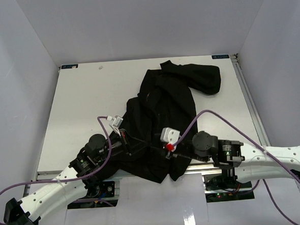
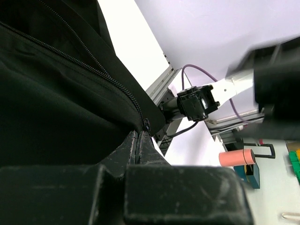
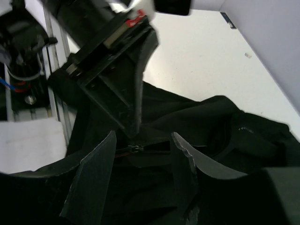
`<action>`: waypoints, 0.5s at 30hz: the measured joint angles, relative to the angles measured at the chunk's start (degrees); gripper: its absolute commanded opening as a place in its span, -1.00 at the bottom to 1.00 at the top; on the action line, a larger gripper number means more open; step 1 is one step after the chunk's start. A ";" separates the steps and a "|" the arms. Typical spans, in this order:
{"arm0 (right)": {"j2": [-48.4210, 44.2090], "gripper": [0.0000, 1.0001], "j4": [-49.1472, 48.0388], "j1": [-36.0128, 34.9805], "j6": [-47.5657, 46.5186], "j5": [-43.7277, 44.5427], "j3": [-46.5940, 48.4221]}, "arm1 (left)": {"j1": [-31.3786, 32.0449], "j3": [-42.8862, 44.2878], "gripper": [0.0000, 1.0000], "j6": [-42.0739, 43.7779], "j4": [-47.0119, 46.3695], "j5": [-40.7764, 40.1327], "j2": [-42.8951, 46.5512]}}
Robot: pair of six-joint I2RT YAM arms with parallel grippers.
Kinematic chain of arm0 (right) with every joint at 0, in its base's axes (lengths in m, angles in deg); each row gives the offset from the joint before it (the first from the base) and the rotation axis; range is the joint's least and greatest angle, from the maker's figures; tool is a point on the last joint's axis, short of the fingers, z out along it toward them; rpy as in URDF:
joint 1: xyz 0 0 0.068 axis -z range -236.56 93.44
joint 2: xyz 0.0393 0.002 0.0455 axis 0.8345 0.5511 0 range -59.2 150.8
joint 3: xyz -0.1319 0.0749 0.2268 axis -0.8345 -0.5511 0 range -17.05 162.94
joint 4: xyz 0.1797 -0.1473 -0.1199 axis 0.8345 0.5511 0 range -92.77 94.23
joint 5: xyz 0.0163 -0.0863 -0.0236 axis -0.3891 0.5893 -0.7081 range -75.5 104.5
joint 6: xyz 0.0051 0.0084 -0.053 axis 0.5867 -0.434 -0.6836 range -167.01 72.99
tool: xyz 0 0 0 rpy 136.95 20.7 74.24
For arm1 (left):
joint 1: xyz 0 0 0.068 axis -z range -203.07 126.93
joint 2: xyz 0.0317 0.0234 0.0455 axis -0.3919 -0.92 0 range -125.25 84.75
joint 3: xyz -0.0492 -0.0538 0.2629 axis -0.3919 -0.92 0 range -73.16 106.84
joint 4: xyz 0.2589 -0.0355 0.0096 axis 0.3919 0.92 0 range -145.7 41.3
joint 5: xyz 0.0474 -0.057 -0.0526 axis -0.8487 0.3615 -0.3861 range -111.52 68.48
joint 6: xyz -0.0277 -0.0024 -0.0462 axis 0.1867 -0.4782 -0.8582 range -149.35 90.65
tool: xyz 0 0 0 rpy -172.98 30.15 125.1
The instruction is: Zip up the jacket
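Note:
The black jacket [image 1: 165,116] lies crumpled across the middle of the table, its hem hanging over the near edge. My left gripper [image 1: 135,143] is shut on the jacket's lower hem; in the left wrist view its fingertips [image 2: 138,137] pinch the fabric just below the zipper slider [image 2: 146,124], and the zipper teeth [image 2: 70,58] run up to the left. My right gripper [image 1: 156,148] is open, close to the right of the left one. In the right wrist view its gripper [image 3: 143,136] straddles the zipper slider [image 3: 134,149] without touching it, with the left gripper's fingers [image 3: 135,103] just behind.
An aluminium rail [image 1: 204,166] runs along the table's near edge under the hem. White walls enclose the table on three sides. A sleeve [image 1: 205,77] is bunched at the back right. Off the table, a pink cylinder [image 2: 236,157] and a teal box [image 2: 251,172] show.

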 measured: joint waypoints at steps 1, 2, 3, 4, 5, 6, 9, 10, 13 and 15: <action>0.63 0.14 0.33 -1.76 -1.62 0.73 -0.40 | 0.00 0.08 -1.00 0.00 0.40 -0.01 0.02; 1.08 0.14 0.63 -3.33 -3.16 1.46 -0.92 | 0.00 0.16 -1.00 0.00 0.76 -0.02 0.04; 1.20 0.15 0.90 -4.65 -4.60 2.24 -1.63 | 0.00 0.24 -1.00 0.00 1.02 -0.02 0.07; 1.22 0.16 0.92 -5.62 -5.95 2.95 -2.41 | 0.00 0.26 -1.00 0.00 1.25 -0.03 0.15; 1.19 0.16 0.86 -6.47 -7.28 3.64 -3.21 | 0.00 0.26 -1.00 0.00 1.46 -0.04 0.25; 1.19 0.17 0.68 -7.10 -8.25 4.08 -3.94 | 0.00 0.26 -1.00 0.00 1.65 -0.07 0.41; 1.32 0.18 0.04 -9.03 -10.78 5.10 -5.63 | 0.00 0.26 -1.00 0.00 1.80 -0.24 0.81; 1.40 0.18 -0.27 -9.62 -11.49 5.39 -6.06 | 0.00 0.26 -1.00 0.00 1.81 -0.25 0.90; 2.62 0.17 -1.67 -11.03 -13.09 6.55 -6.32 | 0.00 0.26 -1.00 0.00 1.97 -0.28 1.12; 4.31 0.15 -2.87 -11.90 -14.13 7.61 -6.32 | 0.00 0.26 -1.00 0.00 2.01 -0.28 1.33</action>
